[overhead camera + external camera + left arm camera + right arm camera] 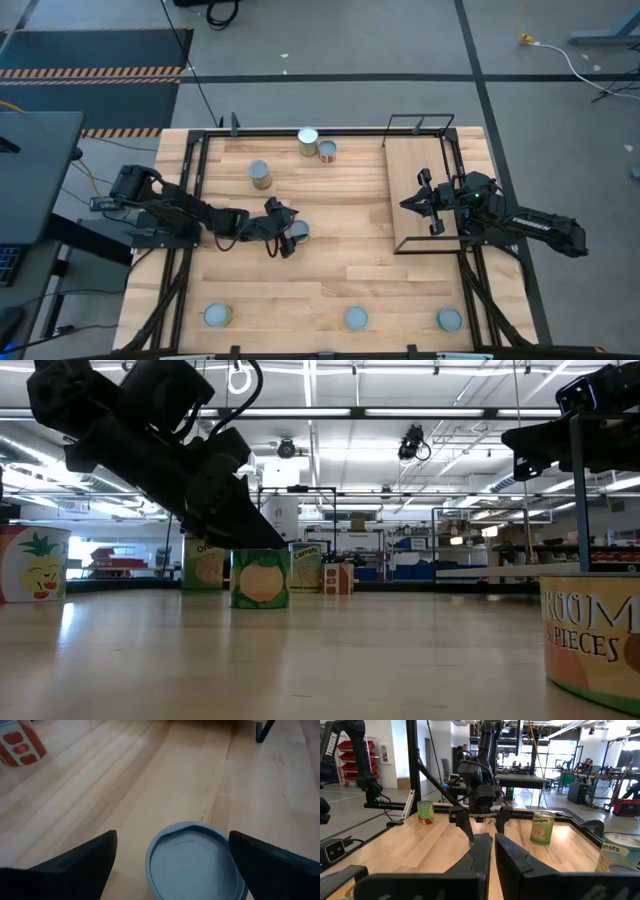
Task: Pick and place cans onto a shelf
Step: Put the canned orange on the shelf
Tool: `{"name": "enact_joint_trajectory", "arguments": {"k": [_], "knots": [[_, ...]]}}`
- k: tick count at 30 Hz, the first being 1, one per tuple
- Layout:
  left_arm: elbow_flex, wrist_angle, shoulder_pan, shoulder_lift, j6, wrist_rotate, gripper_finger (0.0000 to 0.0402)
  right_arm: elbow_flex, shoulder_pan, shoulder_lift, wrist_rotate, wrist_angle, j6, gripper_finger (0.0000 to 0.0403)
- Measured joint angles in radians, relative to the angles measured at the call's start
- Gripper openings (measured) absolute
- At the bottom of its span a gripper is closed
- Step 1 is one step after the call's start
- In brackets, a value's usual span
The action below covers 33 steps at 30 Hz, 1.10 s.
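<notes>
My left gripper [283, 236] is open near the table's middle, slanting down over a can with a silver-grey top [298, 230]. In the left wrist view its two fingers stand on either side of that can's round top [192, 862], with bare table showing between the left finger and the can. In the low view the gripper [262, 538] is just above the green-labelled can [260, 580], which stands upright on the table. My right gripper [408, 203] is shut and empty over the brown shelf board [418, 170]; it also shows in its own wrist view [492, 842].
Two cans [308, 140] [327, 151] stand at the far edge and one [260, 174] stands left of them. Three cans [217, 316] [356, 318] [449, 320] stand along the near edge. The shelf's black wire frame [420, 118] rises at the far right.
</notes>
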Motion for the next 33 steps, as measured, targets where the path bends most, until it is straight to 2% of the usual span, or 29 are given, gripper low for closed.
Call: {"name": "enact_joint_trajectory", "arguments": {"k": [10, 18, 23, 33], "knots": [[-0.002, 0.061, -0.054, 0.003, 0.029, -0.013, 0.0387, 0.0, 0.0, 0.0, 0.0, 0.0, 0.0, 0.0034], [-0.002, 0.047, -0.044, 0.013, 0.035, -0.019, 0.0387, 0.0, 0.0, 0.0, 0.0, 0.0, 0.0, 0.0034], [-0.002, 0.07, -0.029, 0.072, 0.012, -0.019, 0.0387, 0.0, 0.0, 0.0, 0.0, 0.0, 0.0, 0.0034], [-0.001, 0.25, -0.029, 0.221, 0.017, -0.043, 0.0387, 0.0, 0.0, 0.0, 0.0, 0.0, 0.0, 0.0034]]}}
